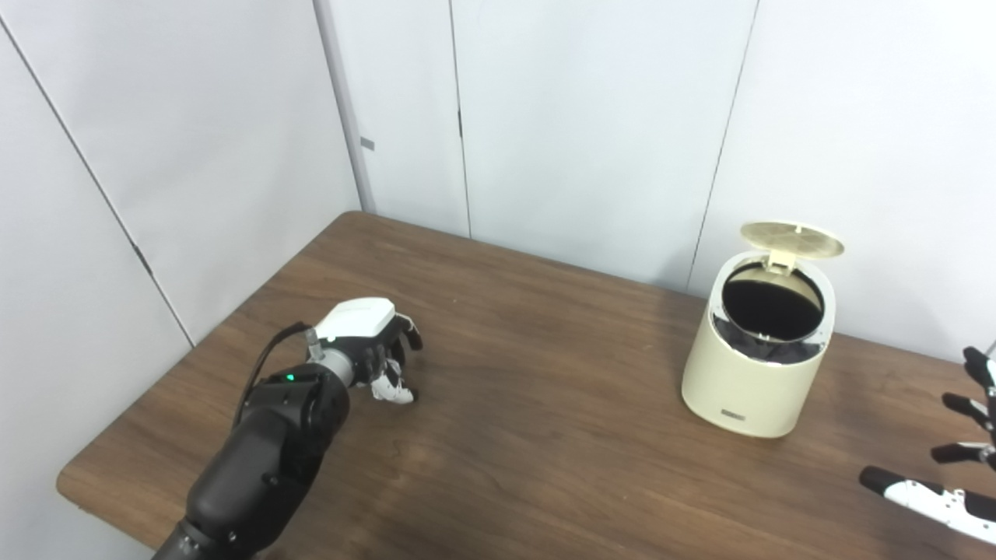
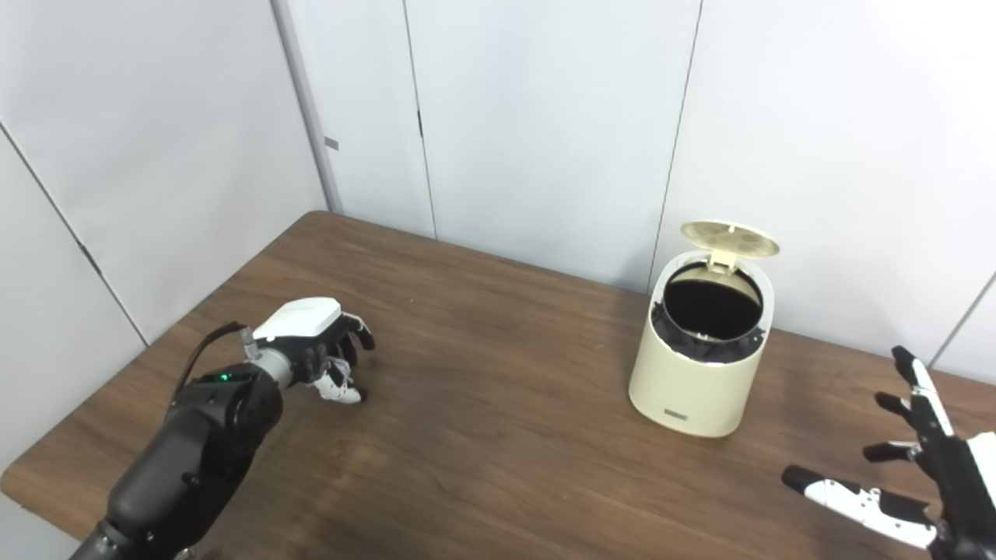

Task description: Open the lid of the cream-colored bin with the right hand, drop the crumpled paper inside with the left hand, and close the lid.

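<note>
Bin: you have the cream-colored bin standing upright on the far right part of the table, its long axis vertical and its mouth facing up and a little toward you.
Bin look: rounded cream body, a dark liner showing inside the round opening, and a small dark label low on the near side.
Lid: your lid is raised, hinged at the far edge of the rim; it stands up behind the opening, its underside turned toward you.
Crumpled paper: the white crumpled paper is at the near left of the table, under the fingers of your left hand and well apart from the bin.
Left hand: your left hand is low over the table, white back facing up, fingers curled down around the paper; you cannot tell from these views whether the grip is firm.
Left arm: the dark forearm comes up from the bottom left, a green light lit near the wrist.
Right hand: your right hand is at the near right, apart from the bin, fingers spread wide, holding nothing.
</note>
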Available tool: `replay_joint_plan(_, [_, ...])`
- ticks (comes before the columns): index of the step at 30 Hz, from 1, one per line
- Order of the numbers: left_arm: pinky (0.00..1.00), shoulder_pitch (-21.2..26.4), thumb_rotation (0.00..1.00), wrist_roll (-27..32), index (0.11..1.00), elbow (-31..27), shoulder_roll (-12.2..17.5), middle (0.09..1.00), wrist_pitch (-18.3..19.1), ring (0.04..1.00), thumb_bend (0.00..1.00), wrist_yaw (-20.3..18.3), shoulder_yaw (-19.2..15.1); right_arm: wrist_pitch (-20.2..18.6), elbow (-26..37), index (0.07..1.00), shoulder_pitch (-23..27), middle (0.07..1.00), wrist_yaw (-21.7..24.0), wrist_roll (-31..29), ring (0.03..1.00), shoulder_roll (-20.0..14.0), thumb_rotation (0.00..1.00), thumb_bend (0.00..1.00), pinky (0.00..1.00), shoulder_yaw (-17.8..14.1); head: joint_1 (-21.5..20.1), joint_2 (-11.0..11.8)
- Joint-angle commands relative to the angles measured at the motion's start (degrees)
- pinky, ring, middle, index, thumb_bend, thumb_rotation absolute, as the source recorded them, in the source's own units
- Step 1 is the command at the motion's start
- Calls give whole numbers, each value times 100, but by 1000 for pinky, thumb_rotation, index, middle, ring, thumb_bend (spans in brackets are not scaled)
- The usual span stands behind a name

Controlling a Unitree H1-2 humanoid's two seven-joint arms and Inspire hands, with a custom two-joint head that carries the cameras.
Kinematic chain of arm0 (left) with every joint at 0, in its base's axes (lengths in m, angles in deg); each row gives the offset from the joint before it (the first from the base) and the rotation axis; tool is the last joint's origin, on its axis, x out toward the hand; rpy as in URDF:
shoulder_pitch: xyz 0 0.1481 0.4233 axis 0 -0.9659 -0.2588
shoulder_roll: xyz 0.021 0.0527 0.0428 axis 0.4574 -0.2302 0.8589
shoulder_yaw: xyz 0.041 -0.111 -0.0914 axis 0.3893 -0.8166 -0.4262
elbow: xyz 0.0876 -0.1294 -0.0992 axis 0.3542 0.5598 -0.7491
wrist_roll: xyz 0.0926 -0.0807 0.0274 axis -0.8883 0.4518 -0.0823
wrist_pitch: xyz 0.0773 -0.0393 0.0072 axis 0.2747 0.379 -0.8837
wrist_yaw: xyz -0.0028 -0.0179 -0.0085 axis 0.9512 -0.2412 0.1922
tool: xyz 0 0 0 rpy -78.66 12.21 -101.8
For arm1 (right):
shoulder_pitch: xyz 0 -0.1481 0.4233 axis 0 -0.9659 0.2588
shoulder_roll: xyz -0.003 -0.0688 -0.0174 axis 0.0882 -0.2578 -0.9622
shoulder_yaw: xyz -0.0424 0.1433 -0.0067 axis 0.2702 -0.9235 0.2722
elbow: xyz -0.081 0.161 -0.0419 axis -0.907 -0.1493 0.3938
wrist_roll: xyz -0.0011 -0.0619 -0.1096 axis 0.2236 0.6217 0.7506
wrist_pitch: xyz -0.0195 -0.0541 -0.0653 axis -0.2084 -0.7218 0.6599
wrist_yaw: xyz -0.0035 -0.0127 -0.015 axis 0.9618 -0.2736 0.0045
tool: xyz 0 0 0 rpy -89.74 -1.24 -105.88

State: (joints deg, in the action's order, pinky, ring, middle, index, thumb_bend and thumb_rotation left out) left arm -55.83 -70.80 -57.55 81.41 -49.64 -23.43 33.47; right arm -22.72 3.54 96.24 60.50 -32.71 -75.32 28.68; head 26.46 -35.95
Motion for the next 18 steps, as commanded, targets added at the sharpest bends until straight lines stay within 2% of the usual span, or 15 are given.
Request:
replay_joint_plan(1, [615,82,31,-194,743,-65,135,792,65,732,879,-186,-36,108,125,1000,181,985,-102,11,882,-13,357,824,613,-58,-3,-11])
replay_joint_plan(4, [629,100,27,-279,749,-66,179,843,65,753,891,-375,-20,119,123,1000,168,986,-112,-1,879,-12,363,827,587,-74,-3,-11])
replay_joint_plan(8, [605,78,12,-274,737,-144,274,791,64,712,905,-588,21,143,119,1000,153,986,-113,-32,873,-5,365,829,571,-81,-3,-11])
replay_joint_plan(18, [628,134,0,-589,753,-390,361,784,65,724,867,-1519,3,80,147,1000,165,987,-90,-55,884,-2,356,828,604,-83,23,-55])
